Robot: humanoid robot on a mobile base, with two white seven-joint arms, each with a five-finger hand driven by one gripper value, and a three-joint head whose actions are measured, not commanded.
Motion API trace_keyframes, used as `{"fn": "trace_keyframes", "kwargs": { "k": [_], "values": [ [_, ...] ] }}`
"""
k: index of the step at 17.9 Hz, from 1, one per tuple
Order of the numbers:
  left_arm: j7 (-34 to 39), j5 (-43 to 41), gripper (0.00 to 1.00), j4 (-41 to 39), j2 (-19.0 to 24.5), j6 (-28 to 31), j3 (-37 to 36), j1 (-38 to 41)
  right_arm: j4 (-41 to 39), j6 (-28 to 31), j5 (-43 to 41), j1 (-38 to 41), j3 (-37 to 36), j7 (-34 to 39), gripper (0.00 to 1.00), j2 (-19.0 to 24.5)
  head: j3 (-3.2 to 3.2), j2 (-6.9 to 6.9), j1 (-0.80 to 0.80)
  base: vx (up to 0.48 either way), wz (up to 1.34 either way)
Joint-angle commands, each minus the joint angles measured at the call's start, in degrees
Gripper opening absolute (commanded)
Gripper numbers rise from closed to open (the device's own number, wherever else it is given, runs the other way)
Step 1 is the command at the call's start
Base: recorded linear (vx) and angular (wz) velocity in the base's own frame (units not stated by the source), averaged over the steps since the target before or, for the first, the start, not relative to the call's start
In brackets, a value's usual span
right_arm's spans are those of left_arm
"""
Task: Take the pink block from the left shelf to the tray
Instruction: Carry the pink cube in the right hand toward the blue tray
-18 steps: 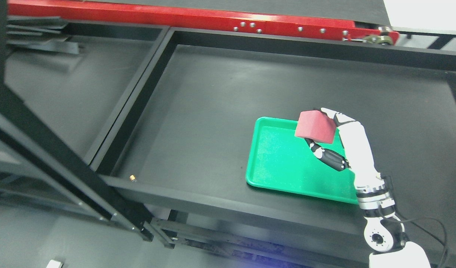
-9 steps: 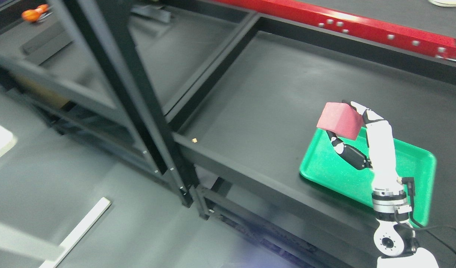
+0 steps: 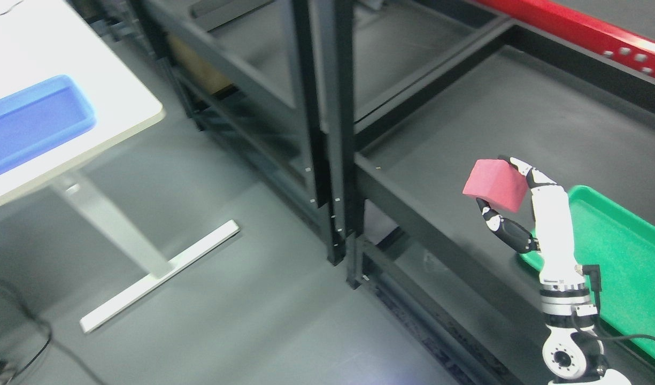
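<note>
Above dark shelf edge — right robot hand [image 3: 511, 211] pinching matte pink block [image 3: 494, 185], boxy; glossy green tray [image 3: 621, 246] beside.

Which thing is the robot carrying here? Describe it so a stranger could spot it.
Find the black shelf at right, then the green tray on it. Just left of the tray, the right hand holds up a pink block, the only pink thing here.
</note>
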Motion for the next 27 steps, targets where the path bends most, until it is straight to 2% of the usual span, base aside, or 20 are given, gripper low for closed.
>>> {"fn": "trace_keyframes", "kwargs": {
  "k": [1,14,27],
  "values": [
    [0.01,0.00,1.00,-1.00,1.00,0.01,0.00,1.14,-0.54,0.18,-0.04,2.23,-0.81,0.35,0.06,-1.01,0.00,0.00,0.00,-0.174,0.69],
    [0.01,0.00,1.00,-1.00,1.00,0.01,0.00,1.14,-1.16,0.18,-0.12,3.46,-0.72,0.44,0.06,-1.01,0.00,0.02,0.00,-0.119,0.58],
    [0.01,0.00,1.00,-1.00,1.00,0.01,0.00,1.14,-2.30,-0.18,-0.12,5.13,-2.48,0.35,0.06,-1.15,0.00,0.02,0.00,0.050,0.41]
  ]
}}
